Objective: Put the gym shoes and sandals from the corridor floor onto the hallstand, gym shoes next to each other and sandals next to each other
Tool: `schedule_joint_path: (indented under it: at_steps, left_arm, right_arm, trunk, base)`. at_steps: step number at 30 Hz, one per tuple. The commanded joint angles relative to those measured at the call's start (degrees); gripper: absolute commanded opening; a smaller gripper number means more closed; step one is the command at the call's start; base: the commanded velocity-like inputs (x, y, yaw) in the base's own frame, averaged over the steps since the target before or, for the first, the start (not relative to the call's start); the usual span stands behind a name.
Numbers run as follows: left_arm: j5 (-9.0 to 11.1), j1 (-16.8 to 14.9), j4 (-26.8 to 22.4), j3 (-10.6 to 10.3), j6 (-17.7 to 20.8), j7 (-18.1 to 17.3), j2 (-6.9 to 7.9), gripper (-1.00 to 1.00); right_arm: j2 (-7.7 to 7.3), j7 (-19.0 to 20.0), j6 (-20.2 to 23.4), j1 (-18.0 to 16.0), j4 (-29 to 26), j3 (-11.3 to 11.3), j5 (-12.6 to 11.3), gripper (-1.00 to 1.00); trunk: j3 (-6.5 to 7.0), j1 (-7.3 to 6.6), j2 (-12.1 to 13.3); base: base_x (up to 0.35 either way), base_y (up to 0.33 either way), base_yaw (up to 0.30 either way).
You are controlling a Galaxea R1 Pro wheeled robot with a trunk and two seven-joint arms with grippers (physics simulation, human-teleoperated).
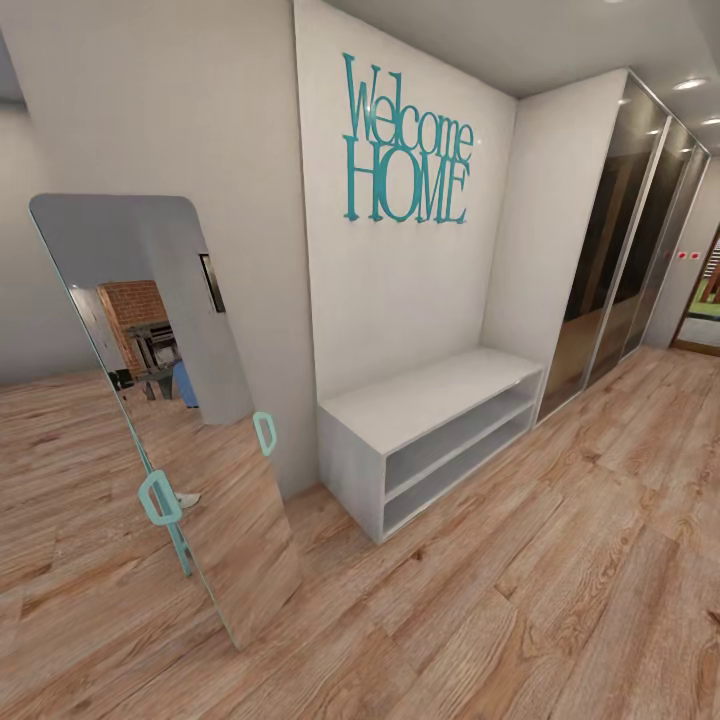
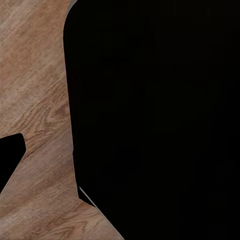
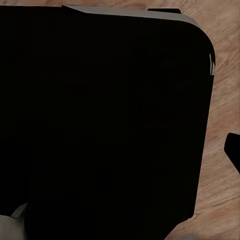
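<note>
Wood-plank flooring [image 1: 560, 600] in light brown, with strong grain, runs across the whole corridor in front of you. Against the white wall [image 1: 400, 290] stands a low white bench [image 1: 420, 400] with two open shelves under a flat top; nothing lies on its top or in its bays. It has no upper shelf, but it looks like the hallstand you want. Above it, teal letters spell "Welcome HOME" [image 1: 405, 145] on the wall. To the right of the bench, a wardrobe [image 1: 620, 240] with dark glossy sliding doors fills the wall up to the ceiling, and a doorway [image 1: 705, 310] opens at the far end. At your left, a tall frameless mirror [image 1: 170, 400] leans tilted, its foot on the floor, with two teal clips on its edges; it reflects a brick wall and more planks.

Both wrist views look down on the same plank floor, each mostly blocked by a large black rounded shape that I cannot identify. I cannot tell how either gripper's fingers stand. From here I cannot tell where the gym shoes and the sandals are.
</note>
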Motion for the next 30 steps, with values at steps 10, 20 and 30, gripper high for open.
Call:
schedule_joint_path:
  at_steps: [10, 20, 30]
  left_arm:
    - [-0.1, 0.0, 0.0, -0.3, 0.0, 0.0, -0.01, 1.00]
    - [-0.1, 0.0, -0.1, -0.2, -0.1, 0.0, -0.09, 1.00]
    - [0.2, 0.0, -0.2, 0.0, -0.1, 0.0, -0.17, 1.00]
  right_arm:
    - [-0.10, 0.0, 0.0, 0.0, 0.0, 0.1, 0.1, 1.00]
    - [-0.19, -0.1, -0.8, 0.0, -0.1, 0.1, 0.1, 1.00]
    - [-0.83, -0.1, -2.0, 0.0, 0.0, 0.1, 0.1, 1.00]
  trunk:
    - [-0.05, 0.00, 0.0]
    - [-0.05, 0.00, 0.0]
    - [-0.05, 0.00, 0.0]
  base:
    - [0.000, 0.000, 0.000]
    - [0.000, 0.000, 0.000]
    - [0.000, 0.000, 0.000]
